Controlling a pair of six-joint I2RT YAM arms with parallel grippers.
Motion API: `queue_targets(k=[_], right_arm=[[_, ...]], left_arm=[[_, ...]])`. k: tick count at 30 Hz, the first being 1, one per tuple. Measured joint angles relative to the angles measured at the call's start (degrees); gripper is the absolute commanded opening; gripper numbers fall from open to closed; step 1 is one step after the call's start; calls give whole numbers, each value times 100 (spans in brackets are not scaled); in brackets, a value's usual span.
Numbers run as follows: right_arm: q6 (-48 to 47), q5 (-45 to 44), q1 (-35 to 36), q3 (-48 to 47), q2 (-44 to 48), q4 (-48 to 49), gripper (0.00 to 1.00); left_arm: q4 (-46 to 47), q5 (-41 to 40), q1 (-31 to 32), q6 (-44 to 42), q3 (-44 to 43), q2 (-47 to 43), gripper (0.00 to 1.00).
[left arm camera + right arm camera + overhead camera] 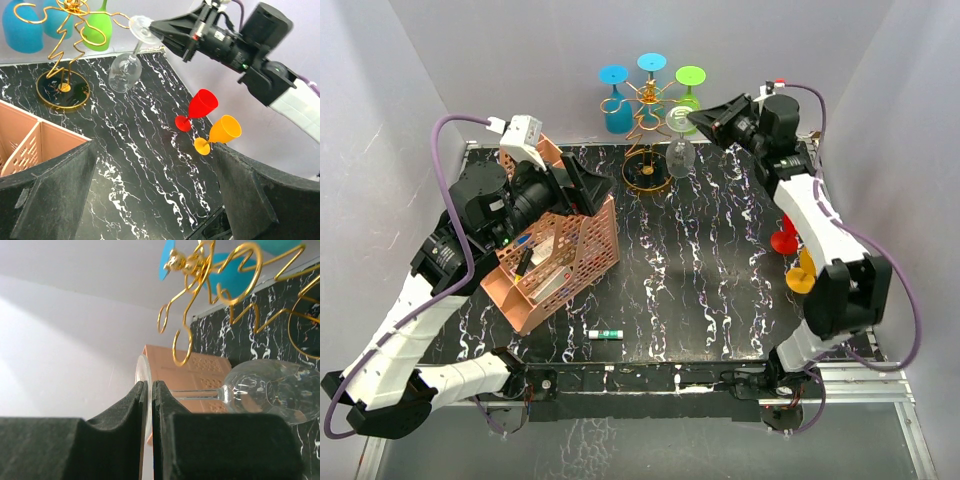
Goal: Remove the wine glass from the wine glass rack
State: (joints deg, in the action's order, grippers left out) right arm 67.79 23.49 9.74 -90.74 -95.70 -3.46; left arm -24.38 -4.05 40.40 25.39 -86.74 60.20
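Note:
The gold wire wine glass rack (647, 135) stands at the back of the table; it also shows in the left wrist view (64, 35) and the right wrist view (197, 275). A clear wine glass (680, 152) hangs tilted, bowl down, just right of the rack. My right gripper (692, 120) is shut on its foot disc (142, 375), close beside the tip of a looped arm. The bowl (272, 390) and the stem show in the right wrist view. My left gripper (588, 188) is open and empty above the pink organizer, its fingers (50, 195) wide apart.
Two blue glasses (616, 100) and a green glass (689, 85) hang on the rack. A red glass (783, 238) and an orange glass (800, 275) stand on the table at the right. A pink mesh organizer (560, 265) stands left, with a small tube (605, 334) in front.

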Motion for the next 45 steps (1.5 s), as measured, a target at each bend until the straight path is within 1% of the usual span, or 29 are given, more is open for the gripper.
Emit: queue_targets(k=[4,7,9,12,19,28,33,37,39,42,45], right_arm=[[-35,201,0,1126,966,525,8],[-39,332,2,1727,1523,802,8],[-17,404,0,1926,1768,903,8],[157,533,0,2133,2059,1226,8],[1058,1032,0,2398,2470,2341,8],[2549,1521,0,2680,2804,4116,8],[3405,1602,0,2671,2804,5104,8],[3825,1635,0,2586,2804,5490,8],[4039,1661,0,2551,2802,5674,8],[4347,1700,0,2551,2787,5991,8],[4625,1722,0,2551,2743,6275,8]], left_arm=[[61,72,2,105,157,2,97],[129,201,2,264,302,9,97],[197,332,0,422,402,24,97],[299,573,2,671,542,59,97],[739,1099,0,1036,857,74,97],[1908,1827,-7,1829,1392,13,97],[2435,2015,-98,2273,1440,7,97],[2809,2107,-313,2603,1449,0,97],[3010,2205,-538,2798,1486,0,97],[3429,2463,-1102,3228,1655,4,96],[4011,2815,-1558,3720,1906,83,92]])
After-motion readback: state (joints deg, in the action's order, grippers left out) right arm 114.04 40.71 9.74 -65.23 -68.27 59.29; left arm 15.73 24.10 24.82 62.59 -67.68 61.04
